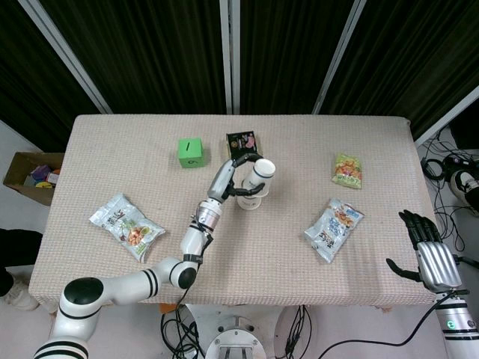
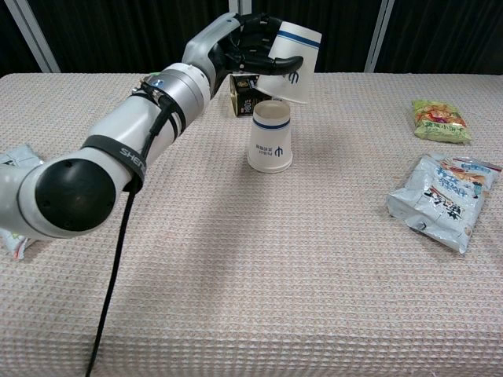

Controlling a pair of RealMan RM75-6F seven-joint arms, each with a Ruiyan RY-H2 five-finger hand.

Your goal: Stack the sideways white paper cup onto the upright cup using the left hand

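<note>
Left hand (image 2: 250,49) grips the white paper cup with a blue band near its base (image 2: 289,63), fingers wrapped around its side. The cup hangs in the air just above and slightly behind the second white paper cup standing on the table (image 2: 270,137). The held cup is tilted, not square to the one below. In the head view its round end (image 1: 262,169) sits over the standing cup, most of which is hidden beneath it.

Right hand (image 1: 426,254) hangs off the near right table edge, holding nothing, fingers apart and extended.

Nearby: black snack box (image 2: 244,92) just behind the standing cup, green cube (image 1: 191,152) further left, woven beige tablecloth (image 2: 314,275) under everything.

Risks, as I judge them:
- Tilt is the main one. If the cup comes down at this angle, its rim would catch the lower cup's edge and tip it.
- The lower cup is light and unrestrained; any sideways push would slide or topple it toward the black box.
- Tight grip could dent the paper wall and jam the nesting.
- Releasing too high would let the cup bounce off.
</note>
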